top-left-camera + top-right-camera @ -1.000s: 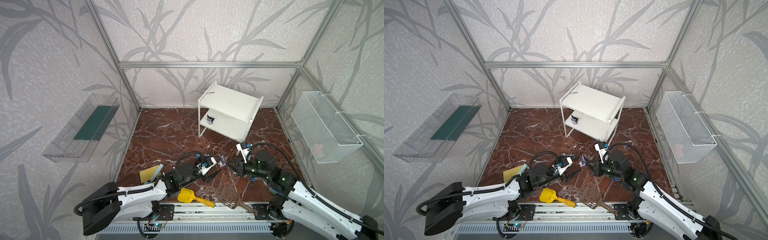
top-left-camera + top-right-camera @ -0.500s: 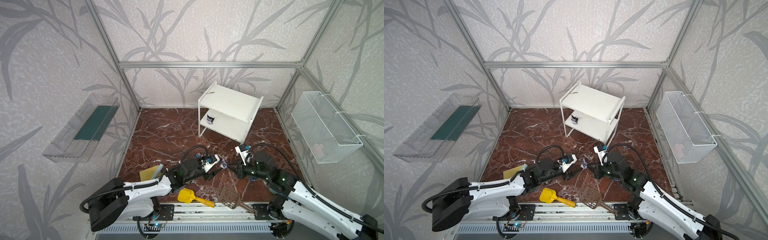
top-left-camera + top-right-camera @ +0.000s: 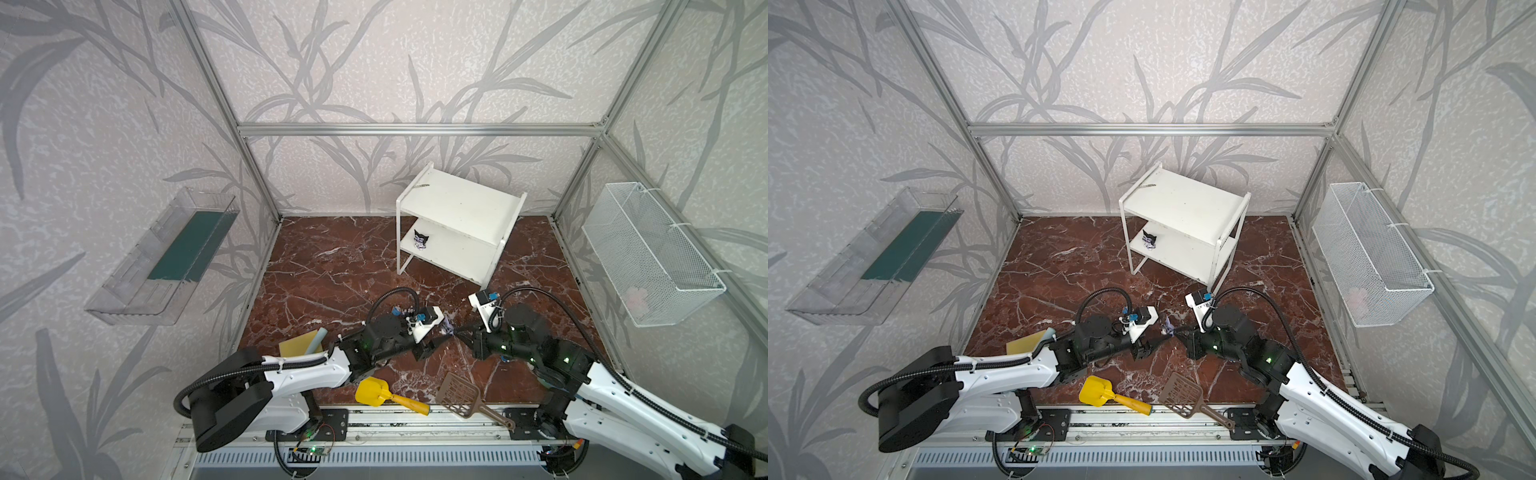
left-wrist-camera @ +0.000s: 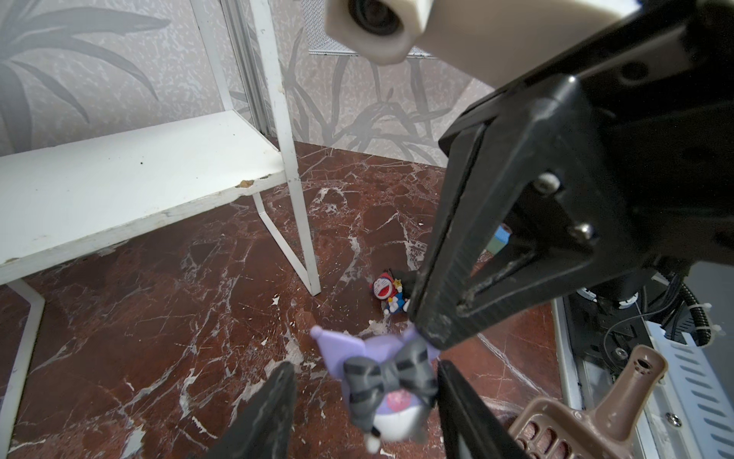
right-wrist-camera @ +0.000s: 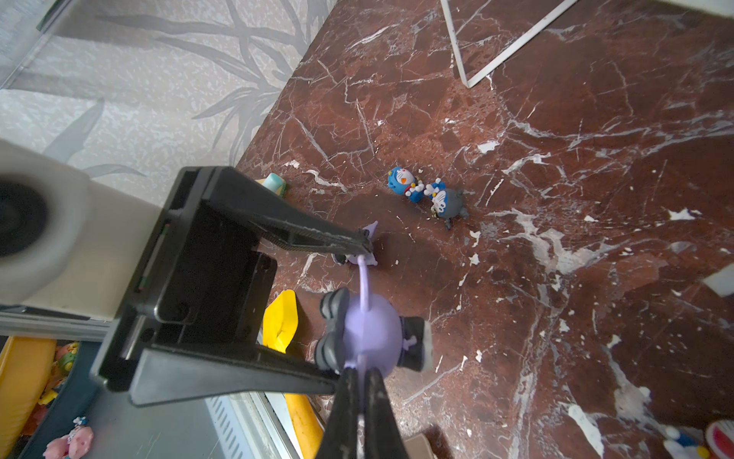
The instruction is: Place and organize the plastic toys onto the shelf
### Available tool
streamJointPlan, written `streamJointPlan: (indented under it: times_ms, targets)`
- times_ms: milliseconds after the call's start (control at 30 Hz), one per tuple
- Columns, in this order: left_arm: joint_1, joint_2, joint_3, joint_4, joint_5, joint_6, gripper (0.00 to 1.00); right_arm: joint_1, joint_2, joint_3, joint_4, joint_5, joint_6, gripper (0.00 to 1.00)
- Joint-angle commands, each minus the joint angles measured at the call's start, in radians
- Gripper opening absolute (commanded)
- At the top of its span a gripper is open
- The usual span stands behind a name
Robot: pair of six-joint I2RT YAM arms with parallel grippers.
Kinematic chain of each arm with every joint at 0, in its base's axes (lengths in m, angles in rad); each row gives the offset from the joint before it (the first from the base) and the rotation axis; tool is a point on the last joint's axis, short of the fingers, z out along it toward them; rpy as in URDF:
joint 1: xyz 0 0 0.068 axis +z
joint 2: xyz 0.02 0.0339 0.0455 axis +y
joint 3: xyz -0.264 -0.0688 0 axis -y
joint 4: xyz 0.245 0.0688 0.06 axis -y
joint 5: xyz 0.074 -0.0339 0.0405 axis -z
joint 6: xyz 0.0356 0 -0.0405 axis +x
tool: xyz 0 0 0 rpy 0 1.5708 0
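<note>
**Purple toy caught between 2 hands over the front of the surface**

The right hand (image 5: 360, 375) is clamped tight on a thin lilac edge of the purple toy (image 5: 371, 334). It holds the toy in the air above the middle of the surface (image 3: 332, 274), nearer the front edge. The left hand (image 4: 363, 377) stands half wide around the same toy. 1 finger (image 4: 456, 393) is just beside the toy's grey bow, and the other finger (image 4: 274, 397) is apart from it.

Under them, a second purple toy (image 5: 370, 230) lies on the surface, partly hidden by a left finger. A blue toy (image 5: 403, 183) and a grey toy (image 5: 449, 202) lie touching each other nearby. A red-headed toy (image 4: 387, 292) lies near the shelf's front leg, half covered by the right hand.

The shelf (image 3: 457, 203) stands at the back edge with 1 black toy (image 3: 421, 240) on its lower tier. A yellow scoop (image 3: 374, 392) and a brown slotted scoop (image 3: 461, 392) lie at the front edge, between the 2 arms.
</note>
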Motion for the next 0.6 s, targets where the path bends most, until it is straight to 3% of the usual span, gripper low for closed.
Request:
streamJointPlan:
  times_ms: [0, 567]
  targets:
    - [0.007, 0.016, 0.029, 0.06, 0.01, -0.021, 0.54, 0.021, 0.005, 0.044, -0.009, 0.034, -0.023, 0.0]
    - [0.011, 0.029, 0.044, 0.036, 0.0, -0.016, 0.29, 0.037, -0.01, 0.052, -0.011, 0.056, -0.03, 0.0]
